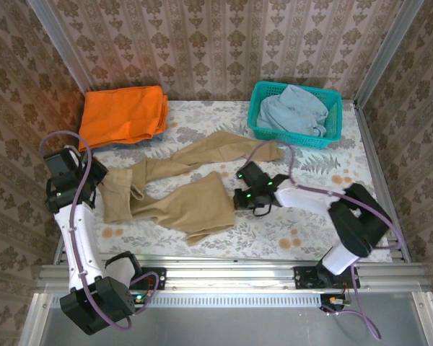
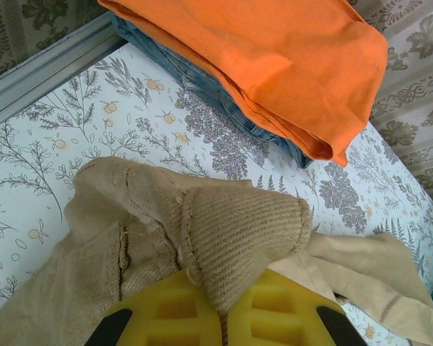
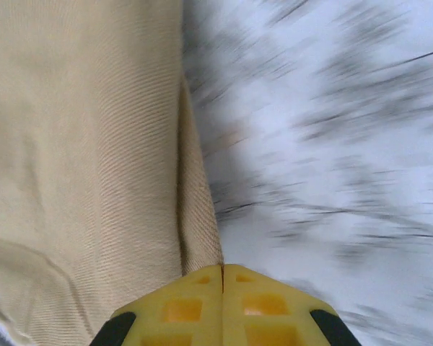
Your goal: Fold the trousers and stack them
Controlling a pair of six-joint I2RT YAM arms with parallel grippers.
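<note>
Trousers [image 1: 177, 191] — tan, matte twill, legs splayed and rumpled — lie across the middle of the table [image 1: 310, 216]. At 9 o'clock the left gripper [image 2: 222, 310] pinches a ribbed, bunched fold; near the table's centre the right gripper [image 3: 222, 274] is clamped flush on a leg's edge.

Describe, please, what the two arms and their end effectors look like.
Both the left arm and the right arm have white links between chunky black joints, each trailed by a looping purple cable. Small green lights glow near the right wrist. The left end effector and right end effector have bright yellow fingers moulded with square recesses, with black patches at the outer edges.
</note>
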